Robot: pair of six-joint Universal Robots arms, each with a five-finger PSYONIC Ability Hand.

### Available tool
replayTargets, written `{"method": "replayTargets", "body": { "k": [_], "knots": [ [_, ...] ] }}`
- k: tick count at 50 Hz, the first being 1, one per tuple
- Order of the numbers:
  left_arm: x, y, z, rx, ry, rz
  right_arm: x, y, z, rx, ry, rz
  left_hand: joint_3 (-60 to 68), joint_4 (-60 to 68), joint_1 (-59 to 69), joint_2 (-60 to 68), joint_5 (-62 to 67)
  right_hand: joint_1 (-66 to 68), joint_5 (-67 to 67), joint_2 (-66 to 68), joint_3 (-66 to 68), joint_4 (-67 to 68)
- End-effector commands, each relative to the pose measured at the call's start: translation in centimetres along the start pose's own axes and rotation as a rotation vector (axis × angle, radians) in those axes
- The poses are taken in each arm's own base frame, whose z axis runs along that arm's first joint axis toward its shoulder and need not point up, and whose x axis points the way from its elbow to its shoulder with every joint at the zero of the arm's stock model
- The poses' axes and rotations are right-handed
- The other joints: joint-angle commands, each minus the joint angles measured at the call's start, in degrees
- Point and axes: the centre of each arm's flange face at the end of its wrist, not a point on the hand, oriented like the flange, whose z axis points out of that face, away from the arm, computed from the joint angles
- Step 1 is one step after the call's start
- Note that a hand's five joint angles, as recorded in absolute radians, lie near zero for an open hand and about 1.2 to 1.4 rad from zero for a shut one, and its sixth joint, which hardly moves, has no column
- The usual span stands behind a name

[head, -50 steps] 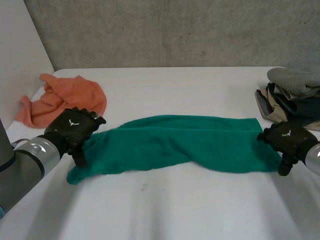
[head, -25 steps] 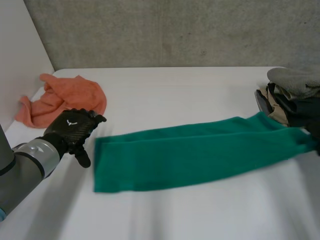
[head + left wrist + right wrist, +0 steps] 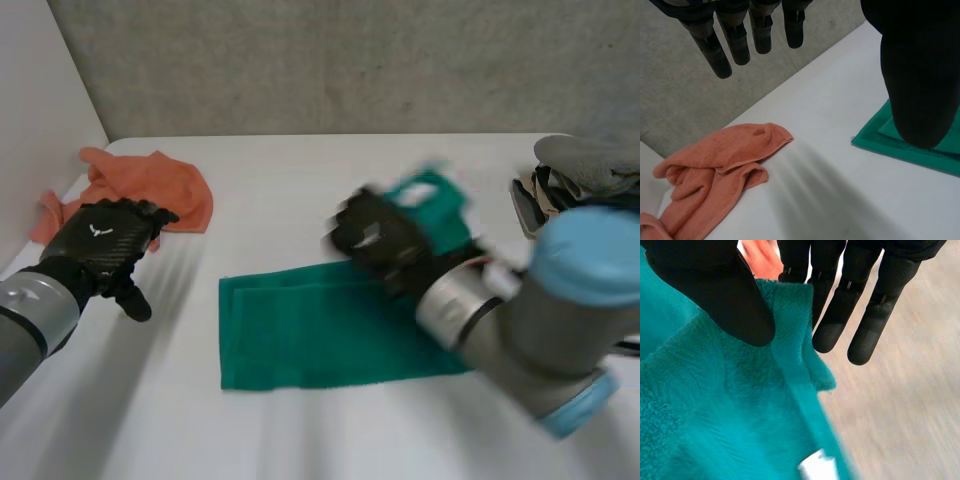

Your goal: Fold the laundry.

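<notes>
At the left we see the left robot hand (image 3: pixel 100 240) over the white worktop (image 3: pixel 300 440), its fingers straight and thumb spread apart, clasping nothing. Just beyond it lies a crumpled orange terry towel (image 3: pixel 150 190), near the worktop's far left corner. In the middle, a green rectangular terry towel (image 3: pixel 320 325) lies flat as a folded strip, its right end lifted off the surface. We see the right robot hand (image 3: pixel 385 240) clamped on that raised end, the cloth's edge pinched between thumb and fingers. At the far right sits a heap of grey and dark clothes (image 3: pixel 590 160).
</notes>
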Motion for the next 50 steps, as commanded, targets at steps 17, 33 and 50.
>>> {"method": "replayTargets", "body": {
  "k": [17,33,50],
  "knots": [
    [3.6,-0.9,-0.6,0.071,0.104,-0.005,0.2,-2.6,-1.7,-0.089,0.125,0.426,-1.0,-0.5,-0.3,-0.6,-1.7,-53.0,-57.7,-57.1,-58.0,-58.6],
    [9.9,-1.5,-0.8,0.081,0.193,0.058,-1.3,9.8,-6.4,-0.654,0.070,0.626,-1.1,-0.6,-0.5,-0.8,-1.9,-35.1,-39.8,-39.2,-40.1,-40.7],
    [4.6,-1.4,-1.5,0.073,0.007,0.002,-2.0,-5.6,-0.4,-0.008,0.114,0.210,-1.1,-0.6,-0.5,-0.8,-1.9,17.0,12.3,12.9,12.0,11.4]
  ]
}}
